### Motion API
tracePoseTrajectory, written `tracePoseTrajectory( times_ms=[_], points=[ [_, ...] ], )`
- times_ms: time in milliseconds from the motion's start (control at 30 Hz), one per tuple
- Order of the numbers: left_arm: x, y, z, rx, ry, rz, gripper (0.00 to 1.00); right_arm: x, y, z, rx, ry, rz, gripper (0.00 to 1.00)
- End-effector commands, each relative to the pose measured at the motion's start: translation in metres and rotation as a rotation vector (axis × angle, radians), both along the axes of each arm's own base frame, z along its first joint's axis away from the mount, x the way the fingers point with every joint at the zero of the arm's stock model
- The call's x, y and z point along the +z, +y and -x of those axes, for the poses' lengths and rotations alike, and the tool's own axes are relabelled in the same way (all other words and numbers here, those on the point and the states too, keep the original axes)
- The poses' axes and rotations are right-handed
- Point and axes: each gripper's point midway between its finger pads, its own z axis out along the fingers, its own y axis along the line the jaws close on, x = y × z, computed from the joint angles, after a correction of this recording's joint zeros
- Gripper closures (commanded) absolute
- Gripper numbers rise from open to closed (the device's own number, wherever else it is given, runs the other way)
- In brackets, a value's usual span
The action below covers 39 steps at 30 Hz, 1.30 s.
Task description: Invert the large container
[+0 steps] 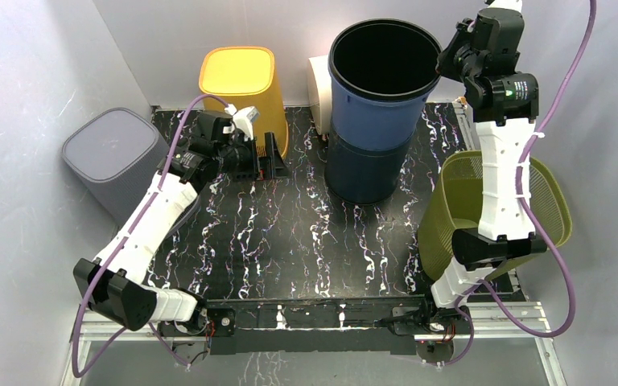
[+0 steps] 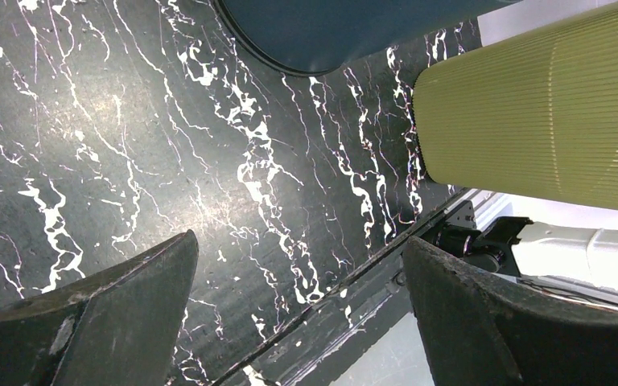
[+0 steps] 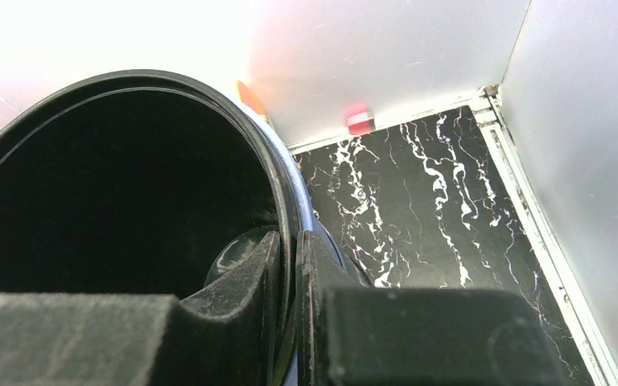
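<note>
The large container [image 1: 374,121] is a tall dark blue bin with a black inner rim, standing upright and mouth up at the back of the marbled table [image 1: 290,233]. My right gripper [image 1: 442,71] is shut on the right side of its rim [image 3: 288,201], one finger inside the bin and one outside. In the right wrist view the black mouth [image 3: 113,185] fills the left half. My left gripper [image 1: 278,157] hangs open and empty over the table left of the bin. Its wrist view shows the bin's base [image 2: 330,32] at the top edge.
A yellow bin [image 1: 241,84] stands at the back left, a grey bin [image 1: 113,157] at the table's left edge, and an olive ribbed basket [image 1: 491,217] at the right beside the right arm. A white object [image 1: 319,84] sits behind the blue bin. White walls enclose the table.
</note>
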Motion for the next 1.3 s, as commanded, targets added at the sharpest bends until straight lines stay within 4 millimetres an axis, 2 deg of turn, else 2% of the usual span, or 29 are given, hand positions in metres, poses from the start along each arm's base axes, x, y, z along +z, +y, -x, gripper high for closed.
tracePoseTrajectory(
  times_ms=[0, 133, 233, 400, 433, 500, 633, 733, 1000, 1100, 1267],
  points=[
    [0.021, -0.005, -0.001, -0.019, -0.042, 0.031, 0.02, 0.084, -0.007, 0.025, -0.029, -0.268, -0.026, 1.00],
    [0.031, -0.004, -0.008, -0.008, -0.060, 0.013, 0.02, 0.111, -0.013, 0.034, -0.064, -0.361, -0.057, 1.00],
    [0.052, -0.005, -0.019, 0.007, -0.088, 0.004, 0.02, 0.127, -0.011, 0.040, -0.057, -0.422, -0.090, 1.00],
    [0.141, -0.007, -0.037, 0.052, -0.274, 0.084, 0.02, 0.159, -0.008, 0.068, -0.027, -0.534, -0.118, 1.00],
    [0.167, -0.008, -0.039, 0.058, -0.328, 0.121, 0.02, 0.165, -0.007, 0.074, -0.022, -0.553, -0.122, 1.00],
    [0.199, -0.014, -0.045, 0.063, -0.382, 0.189, 0.02, 0.174, -0.007, 0.085, -0.013, -0.583, -0.135, 1.00],
    [0.253, -0.034, -0.049, 0.032, -0.464, 0.380, 0.02, 0.176, -0.005, 0.094, 0.001, -0.596, -0.148, 1.00],
    [0.283, -0.048, -0.048, -0.009, -0.500, 0.530, 0.02, 0.171, -0.001, 0.093, 0.018, -0.578, -0.152, 1.00],
    [0.314, -0.084, -0.058, -0.099, -0.451, 0.790, 0.02, 0.158, 0.006, 0.087, 0.052, -0.538, -0.159, 1.00],
    [0.319, -0.102, -0.051, -0.165, -0.468, 0.780, 0.02, 0.154, 0.008, 0.086, 0.059, -0.530, -0.163, 1.00],
    [0.312, -0.123, -0.052, -0.198, -0.461, 0.731, 0.01, 0.154, 0.015, 0.087, 0.097, -0.528, -0.179, 1.00]
  ],
)
